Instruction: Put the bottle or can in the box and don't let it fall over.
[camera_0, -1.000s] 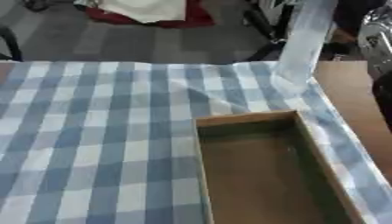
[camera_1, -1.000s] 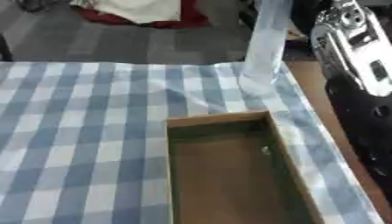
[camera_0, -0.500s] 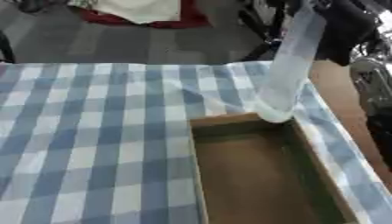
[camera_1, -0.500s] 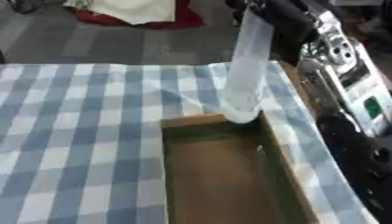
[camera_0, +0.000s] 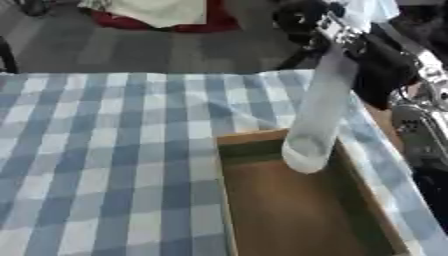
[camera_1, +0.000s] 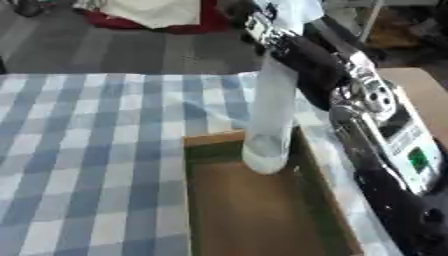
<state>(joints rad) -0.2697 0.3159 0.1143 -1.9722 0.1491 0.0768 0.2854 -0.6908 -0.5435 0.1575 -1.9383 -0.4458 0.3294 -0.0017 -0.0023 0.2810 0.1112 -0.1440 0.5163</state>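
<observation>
A grey floor with a heap of red and cream cloth lay beyond the table, which was spread with a blue-and-white checked cloth (camera_0: 105, 150). At about five o'clock on it sat the open, shallow wooden box (camera_0: 229, 200), brown inside. The right hand (camera_1: 293, 47) reached in from three o'clock, its dark fingers curled round the upper part of the tall, pale, translucent plastic bottle (camera_0: 319, 112). One second before, that bottle had hung above the cloth beyond the box's far right corner; now it hung clear of the cloth, tilted with its top toward one o'clock, its rounded base over the box's far end just inside the rim. The carry looked nearly done; what remained was to straighten it and set it down flat. The left hand did not show.
</observation>
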